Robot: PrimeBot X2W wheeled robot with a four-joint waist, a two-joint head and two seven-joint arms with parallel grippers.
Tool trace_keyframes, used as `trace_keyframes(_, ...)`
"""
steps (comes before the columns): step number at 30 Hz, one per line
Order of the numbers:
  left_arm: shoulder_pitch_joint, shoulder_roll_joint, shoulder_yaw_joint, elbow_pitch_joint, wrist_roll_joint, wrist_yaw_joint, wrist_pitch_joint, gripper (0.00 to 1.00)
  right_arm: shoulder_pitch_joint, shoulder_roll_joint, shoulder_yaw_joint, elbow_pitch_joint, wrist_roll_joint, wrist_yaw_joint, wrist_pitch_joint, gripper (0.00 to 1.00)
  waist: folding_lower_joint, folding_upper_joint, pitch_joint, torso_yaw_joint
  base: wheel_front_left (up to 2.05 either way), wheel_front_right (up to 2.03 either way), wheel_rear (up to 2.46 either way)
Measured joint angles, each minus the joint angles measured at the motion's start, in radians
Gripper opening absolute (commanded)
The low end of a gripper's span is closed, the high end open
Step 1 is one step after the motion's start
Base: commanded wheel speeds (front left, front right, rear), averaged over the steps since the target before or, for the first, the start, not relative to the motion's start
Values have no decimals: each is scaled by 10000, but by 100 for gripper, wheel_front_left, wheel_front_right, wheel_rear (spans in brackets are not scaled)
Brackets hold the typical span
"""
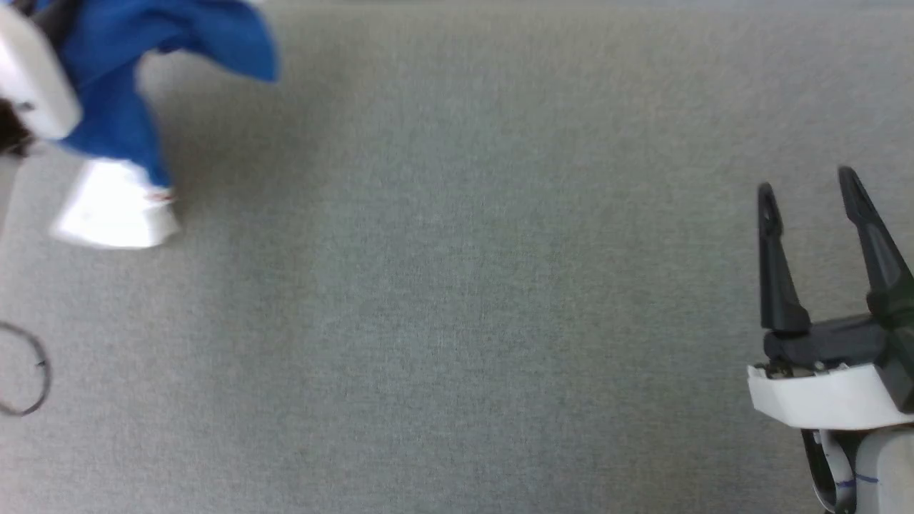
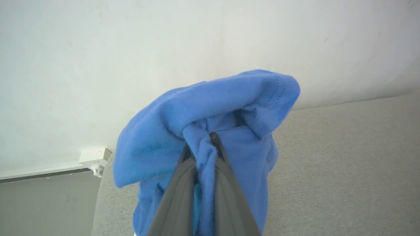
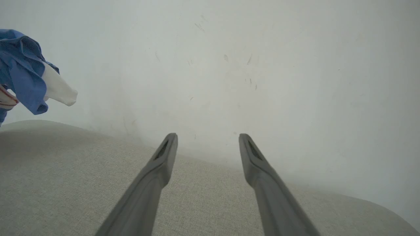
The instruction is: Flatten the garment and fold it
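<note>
left gripper (image 2: 200,146): two long dark fingers pressed together, pinching a bunched fold of blue cloth; fabric spills over and around both fingers.
garment: royal-blue short-sleeved cotton T-shirt (image 2: 213,108), held up off the surface by the left gripper, hanging crumpled in a bundle.
garment in head view: far upper-left corner (image 1: 121,107), blurred, next to the left arm's white housing (image 1: 32,78).
sleeve: white sleeve (image 1: 114,210) sticks out to the side of the bundle, in the air.
trim: red-and-white striped edge (image 3: 6,98) visible in the right wrist view beside the blue cloth.
right gripper (image 1: 807,182): fingers spread wide, nothing between them, lower right of the head view, well apart from the shirt.
right gripper height: hovering above the surface (image 3: 207,136), fingers pointing toward the wall.
surface: grey woven fabric tabletop (image 1: 457,285).
background: plain white wall (image 3: 229,65) behind the table edge.
other: thin dark wire loop (image 1: 21,378) at the left edge of the head view.
</note>
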Motion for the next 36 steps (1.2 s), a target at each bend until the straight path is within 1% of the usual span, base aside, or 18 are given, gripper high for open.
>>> trace_keyframes(4,-298,-660,-249,-663,-71,44,290,0,297,-4,-290,232,257,0,-153,100,0,0,-676,-86,0,0,0)
trace_keyframes(6,-407,-1028,-360,-1005,-117,150,431,0,437,-4,-405,320,364,0,-190,100,0,0,-1019,-141,0,0,0)
trace_keyframes(9,-533,-1584,-522,-1494,-209,512,637,0,616,-6,-502,453,491,0,-272,100,-1,0,-1516,-246,0,0,0)
trace_keyframes(15,-564,-2861,-915,-2506,-196,1488,677,0,841,-4,-608,541,708,0,-360,100,-2,0,-2261,-629,0,0,0)
trace_keyframes(16,-567,-3026,-1074,-2698,-67,1544,654,0,843,-8,-617,543,721,0,-366,100,-1,0,-2328,-724,0,0,0)
trace_keyframes(19,-527,-3636,-1384,-3154,36,1906,451,0,843,-6,-665,545,765,0,-410,100,0,0,-2449,-1039,0,0,0)
trace_keyframes(23,-293,-4428,-1996,-3638,380,2140,127,0,867,-8,-844,533,800,0,-422,100,1,0,-2495,-1425,0,0,0)
trace_keyframes(27,184,-4790,-2801,-3599,947,2146,-240,0,904,-12,-997,523,842,0,-458,100,0,0,-2422,-1659,0,0,0)
trace_keyframes(30,747,-4974,-3208,-3216,1214,2182,-660,0,900,-12,-1005,516,911,0,-506,100,3,0,-2245,-1743,0,0,0)
trace_keyframes(33,1317,-5091,-3613,-2483,1540,2228,-1220,0,895,-13,-1014,518,1014,0,-518,100,2,0,-2017,-1804,0,0,0)
trace_keyframes(36,1898,-5227,-4182,-1450,1883,2215,-1657,0,857,-15,-907,566,1064,0,-539,100,3,0,-1750,-1843,0,0,0)
